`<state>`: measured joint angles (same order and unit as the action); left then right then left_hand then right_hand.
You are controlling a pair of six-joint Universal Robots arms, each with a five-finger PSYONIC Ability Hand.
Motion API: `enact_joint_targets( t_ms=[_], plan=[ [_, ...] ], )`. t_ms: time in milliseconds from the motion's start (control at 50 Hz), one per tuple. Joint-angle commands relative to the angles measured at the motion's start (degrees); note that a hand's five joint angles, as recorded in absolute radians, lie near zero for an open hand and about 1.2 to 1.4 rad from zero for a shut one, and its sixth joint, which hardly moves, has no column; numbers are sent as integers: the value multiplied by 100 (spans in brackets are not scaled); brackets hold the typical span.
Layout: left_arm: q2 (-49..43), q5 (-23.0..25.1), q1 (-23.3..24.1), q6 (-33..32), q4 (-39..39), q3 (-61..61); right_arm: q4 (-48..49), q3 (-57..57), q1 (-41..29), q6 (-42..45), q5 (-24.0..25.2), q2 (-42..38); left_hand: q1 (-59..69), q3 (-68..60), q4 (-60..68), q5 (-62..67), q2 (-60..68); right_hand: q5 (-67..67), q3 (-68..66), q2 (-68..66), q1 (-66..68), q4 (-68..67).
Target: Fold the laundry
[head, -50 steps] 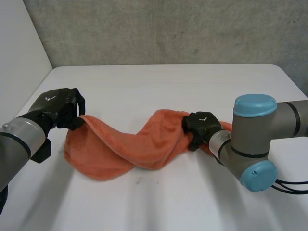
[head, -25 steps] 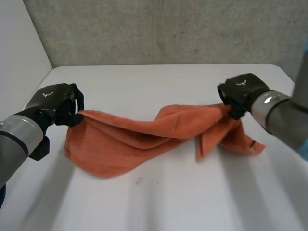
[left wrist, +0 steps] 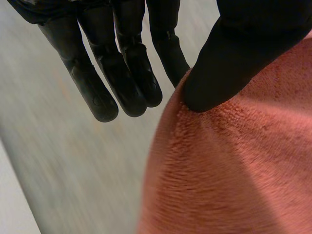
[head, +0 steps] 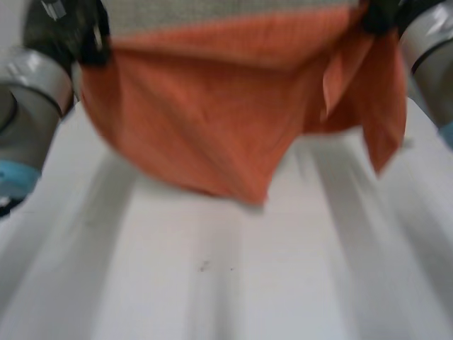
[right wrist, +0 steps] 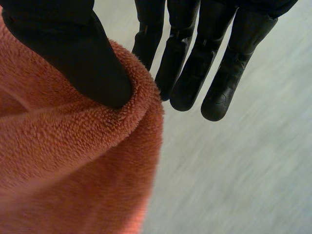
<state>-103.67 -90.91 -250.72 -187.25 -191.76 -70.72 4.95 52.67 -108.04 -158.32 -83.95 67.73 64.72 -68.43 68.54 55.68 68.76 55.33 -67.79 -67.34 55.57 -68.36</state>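
An orange towel [head: 212, 127] hangs spread above the white table [head: 212, 297], stretched by its upper edge between both hands. My left hand [head: 64, 28] holds the upper corner on its side. In the left wrist view its thumb [left wrist: 234, 48] pinches the towel [left wrist: 234, 170] against a finger, and the other fingers [left wrist: 97, 87] stay straight. My right hand [head: 386, 14] holds the other upper corner. In the right wrist view its thumb [right wrist: 73, 48] presses the towel's rolled edge [right wrist: 73, 170] against a finger, beside straight fingers [right wrist: 214, 73]. A flap of towel hangs folded below the right hand.
A grey concrete wall [head: 212, 8] stands behind the table. Small dark specks [head: 204, 266] mark the tabletop below the towel.
Both hands have risen and pulled apart, lifting the towel off the table until it hangs between them. The right hand closed on its corner about a second ago.
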Motion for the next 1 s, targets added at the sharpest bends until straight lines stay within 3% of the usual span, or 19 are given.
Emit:
enact_joint_targets(
  t_ms=[20,120,180,240,280,320,400,500,520,540,560,580,600,760,1000],
  plan=[
    [620,-190,137,84,-573,-336,-217,304,221,-384,727,663,1528,-1157,1146,1432,1124,1467,-1221,-1266,2443,-1164],
    [682,-199,155,75,-546,-1172,-1644,464,555,-244,1793,321,1528,-1157,1146,1432,1124,1467,-1221,-1266,2443,-1164],
    [690,-190,146,49,-538,-1856,-2678,429,836,246,2084,-240,1528,-1157,1146,1432,1124,1467,-1221,-1266,2443,-1164],
    [673,-164,146,40,-538,-2595,-3323,393,925,915,2032,-593,1528,-1157,1146,1432,1124,1467,-1221,-1266,2443,-1164],
    [603,-164,155,40,-546,-2903,-3903,306,934,1748,1770,-943,1528,-1157,1146,1432,1124,1467,-1221,-1266,2443,-1164],
    [533,-164,155,49,-555,-3105,-4010,244,899,1945,1524,-1173,1528,-1157,1146,1432,1124,1467,-1221,-1266,2443,-1164],
    [339,-164,164,49,-555,-3229,-3993,95,872,2024,1013,-1665,1528,-1157,1146,1432,1124,1467,-1221,-1266,2443,-1164],
    [198,-164,190,49,-546,-3220,-3633,-20,784,1910,916,-1851,1528,-1157,1146,1432,1124,1467,-1221,-1266,2443,-1164],
    [198,-164,208,49,-546,-3203,-3180,15,645,1684,872,-1877,1528,-1157,1146,1432,1124,124,122,77,1100,179],
    [190,-164,216,49,-546,-3185,-3176,15,644,1682,872,-1877,1528,-1157,1146,1432,1124,111,136,90,1086,192],
    [181,-164,216,49,-546,-3168,-3010,50,609,1551,863,-1877,1528,-1157,1146,1432,1124,-1172,1418,1373,-196,1474],
    [181,-164,216,49,-546,-3168,-3009,51,609,1550,863,-1877,1528,-1157,1146,1432,1124,-1184,1431,1386,-209,1487],
    [172,-164,216,40,-546,-3159,-2487,277,530,958,854,-1747,1528,-1157,1146,1432,1124,-4165,4412,4367,-3190,4468],
    [23,-164,208,49,-573,-3045,-1595,1568,573,-320,872,-473,1528,-1157,1146,1432,1124,-4280,4526,4481,-3304,4582],
    [-504,-173,155,40,-617,-2869,-952,4443,1030,-533,925,1251,1528,-1157,1146,1432,1124,-3507,3753,3708,-2532,3810]
  ],
)
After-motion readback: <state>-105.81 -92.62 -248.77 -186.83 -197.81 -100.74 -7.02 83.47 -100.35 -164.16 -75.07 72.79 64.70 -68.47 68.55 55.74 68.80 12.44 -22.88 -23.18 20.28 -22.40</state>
